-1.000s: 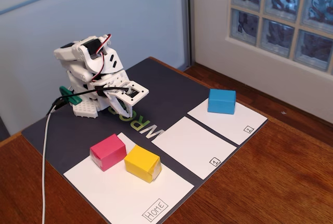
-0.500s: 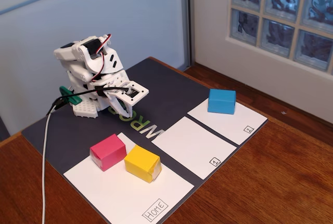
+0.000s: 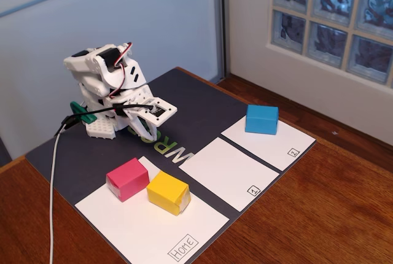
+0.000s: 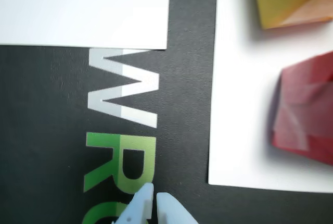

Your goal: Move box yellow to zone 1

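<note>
Tool [image 4: 154,199] closed; bright yellow paper-wrapped box yellow [image 3: 167,192] upright.

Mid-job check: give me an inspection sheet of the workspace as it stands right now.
Surface: dark mat on a wooden table, with white paper panels.
Job's things: box yellow on the Home panel, beside the pink block; zone 1 bare.
Clutter: blue block on the panel marked 2.
Pincer: tips together over the mat lettering, holding nothing.
Cables: white cable trailing off the arm's base; red and black leads on the arm.
Surroundings: glass-block window, pale wall.
</note>
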`<state>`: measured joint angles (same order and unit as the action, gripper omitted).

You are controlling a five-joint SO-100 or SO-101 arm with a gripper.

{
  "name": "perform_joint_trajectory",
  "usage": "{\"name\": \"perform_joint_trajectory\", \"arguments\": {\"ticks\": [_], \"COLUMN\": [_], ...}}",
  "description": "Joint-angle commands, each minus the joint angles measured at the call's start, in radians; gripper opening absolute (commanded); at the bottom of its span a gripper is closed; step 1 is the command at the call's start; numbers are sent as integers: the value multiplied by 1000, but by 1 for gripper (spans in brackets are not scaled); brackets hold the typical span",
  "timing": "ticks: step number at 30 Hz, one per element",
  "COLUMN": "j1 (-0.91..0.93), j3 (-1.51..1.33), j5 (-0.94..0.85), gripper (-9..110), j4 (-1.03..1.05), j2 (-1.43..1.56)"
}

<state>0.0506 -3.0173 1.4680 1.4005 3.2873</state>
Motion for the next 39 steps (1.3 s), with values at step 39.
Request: {"name": "perform_joint_trajectory", "arguments": {"ticks": [39], "j1": [318], "j3": [1664], "j5": [-620], "gripper": [0], "j4": [222], "j2": [-1672]}}
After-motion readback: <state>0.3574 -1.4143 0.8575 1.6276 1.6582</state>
